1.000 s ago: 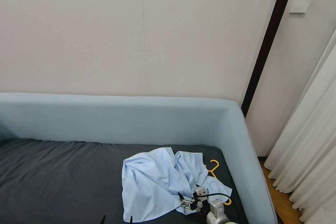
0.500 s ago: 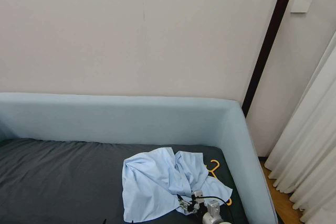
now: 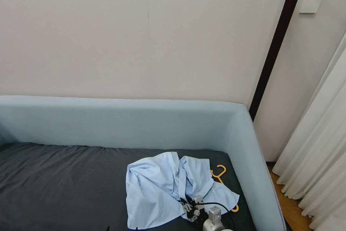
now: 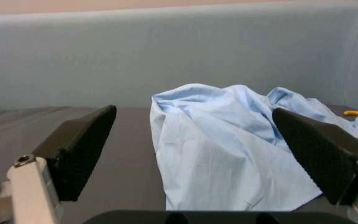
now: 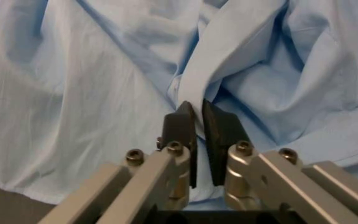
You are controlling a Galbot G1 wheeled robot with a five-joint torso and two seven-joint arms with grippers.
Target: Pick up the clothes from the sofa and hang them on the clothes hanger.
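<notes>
When looking down from the head, finds the pale blue shirt [image 3: 157, 187] crumpled on the dark seat at the right end of the sofa [image 3: 108, 123], near the right armrest. Partly covers an orange hanger [image 3: 219, 171], with the hook poking out on the far right side. Meets the right gripper [image 3: 186, 206] low over the seat at the near edge of the cloth.

From the left wrist: left gripper [image 4: 193, 114] released, with fingers spread wide. Held apart from the shirt on its near left side, aimed at the heap and the sofa back beyond.

From the right wrist: right gripper [image 5: 195, 109] clenched, with pads [image 5: 219, 126] almost together. Seemingly pinching a raised fold, perhaps a placket or collar edge, toward the middle of the heap.

Judging by the creases: light, limp and thin, with no stiffness at all. Bound to droop and trail from any single pinch. Not fragile, probably a little slick. Best taken at a doubled edge such as the collar or a shoulder seam, for thicker purchase under the pads. Some risk of slipping free with a single layer. Worth minding the hanger beneath, liable to drag along.
</notes>
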